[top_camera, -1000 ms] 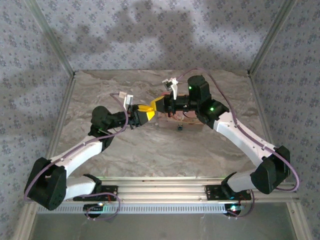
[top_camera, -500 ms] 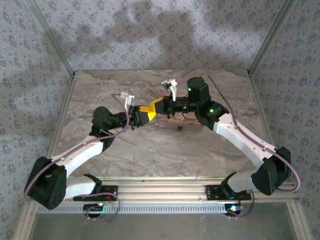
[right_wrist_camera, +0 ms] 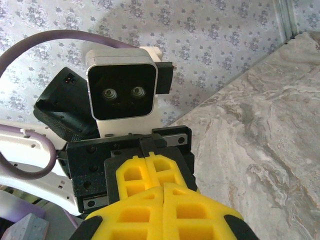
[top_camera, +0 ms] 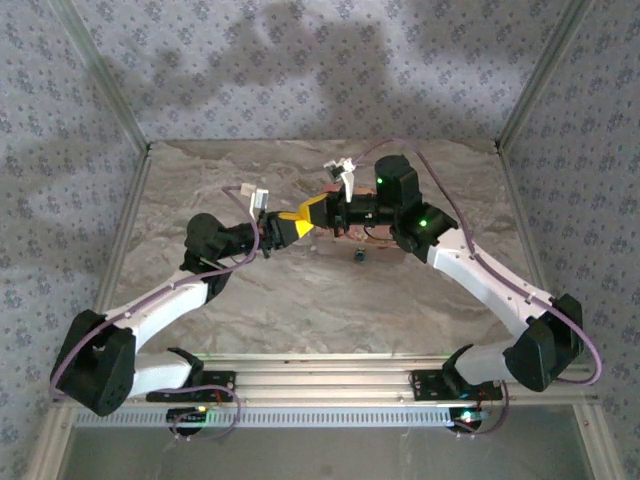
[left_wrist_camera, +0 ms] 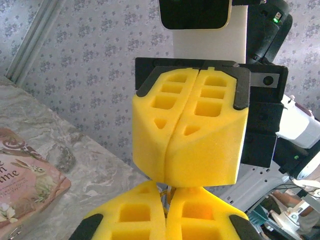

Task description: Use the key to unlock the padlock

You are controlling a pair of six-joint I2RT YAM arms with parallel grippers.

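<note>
Left pincer (top_camera: 296, 223) and right pincer (top_camera: 311, 212) are both clenched tip-to-tip in midair, padlock (top_camera: 360, 256) hanging at the front of the pink box (left_wrist_camera: 25, 172), so any key pinched between them (can't see one) could slip mid-swap and drop.

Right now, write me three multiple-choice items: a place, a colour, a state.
1. Where is the padlock? A. on the front of the pink box; B. at the far left corner; C. on an arm's base.
2. What colour are the hands' pads? A. green; B. yellow; C. red.
3. How do the left hand and right hand stand? A. both wide open; B. one open, one shut; C. both shut, tip to tip.
Key: 1 A, top view shows it on the box's front; 2 B, yellow foam in both wrist views; 3 C, pads pressed together, tips meeting.
</note>
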